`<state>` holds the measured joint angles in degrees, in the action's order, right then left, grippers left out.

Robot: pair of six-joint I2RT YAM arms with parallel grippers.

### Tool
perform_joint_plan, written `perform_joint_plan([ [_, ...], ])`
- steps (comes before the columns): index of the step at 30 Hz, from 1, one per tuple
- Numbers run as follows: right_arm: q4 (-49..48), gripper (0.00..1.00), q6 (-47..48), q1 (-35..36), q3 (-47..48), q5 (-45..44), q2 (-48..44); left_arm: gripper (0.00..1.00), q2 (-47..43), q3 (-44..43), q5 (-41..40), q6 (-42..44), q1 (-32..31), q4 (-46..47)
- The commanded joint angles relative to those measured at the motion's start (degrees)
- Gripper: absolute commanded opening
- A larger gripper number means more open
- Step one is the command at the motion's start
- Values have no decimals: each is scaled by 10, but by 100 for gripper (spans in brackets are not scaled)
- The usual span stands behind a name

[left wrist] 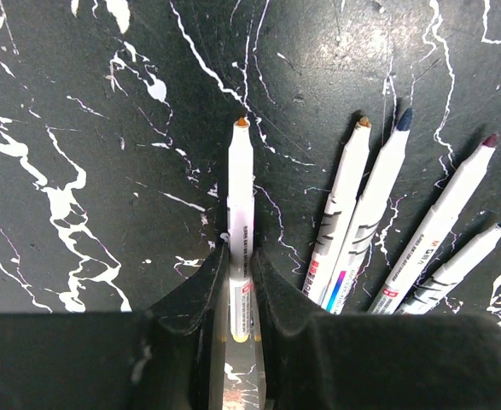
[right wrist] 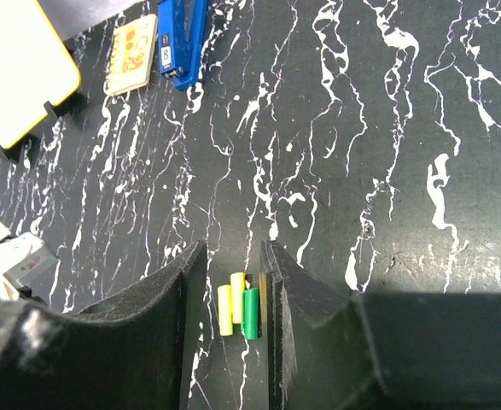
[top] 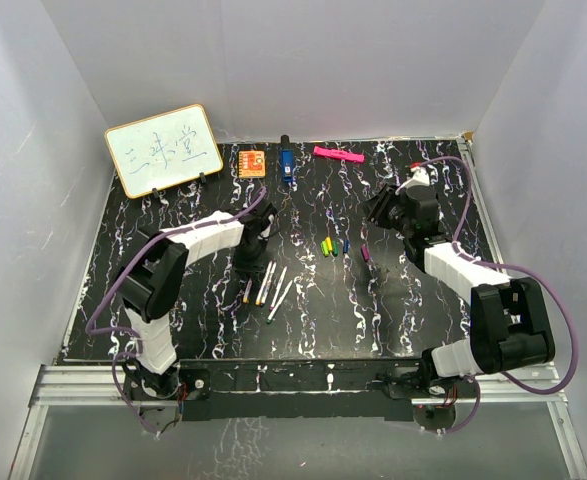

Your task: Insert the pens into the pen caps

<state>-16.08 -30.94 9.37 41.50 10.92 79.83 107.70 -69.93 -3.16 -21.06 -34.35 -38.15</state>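
Note:
My left gripper (top: 252,260) (left wrist: 240,258) is shut on a white pen (left wrist: 241,196) with an orange tip, gripping it near its rear end. Several more white pens (left wrist: 378,213) lie side by side just to its right, and they show below the gripper in the top view (top: 270,286). My right gripper (top: 377,215) (right wrist: 233,254) is open and empty, held above and apart from the caps. Two yellow caps (right wrist: 231,303) and a green cap (right wrist: 251,313) show between its jaws. In the top view the caps (top: 328,245) lie mid-table, with a magenta cap (top: 365,252) to their right.
A small whiteboard (top: 163,150) stands at the back left. An orange square block (top: 252,162), a dark blue block (top: 286,163) and a pink bar (top: 338,154) lie along the back edge. White walls close in the table on three sides.

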Motion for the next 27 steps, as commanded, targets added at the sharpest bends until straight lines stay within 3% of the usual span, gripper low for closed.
perform_joint_plan([
  [1,15,30,28,7,16,8,8,0,30,57,-8,1,-4,20],
  [11,78,32,100,114,50,-96,40,0,-96,103,-40,-7,-4,106],
  [27,107,31,124,180,92,-130,103,0,-290,160,-20,-15,-4,166],
])
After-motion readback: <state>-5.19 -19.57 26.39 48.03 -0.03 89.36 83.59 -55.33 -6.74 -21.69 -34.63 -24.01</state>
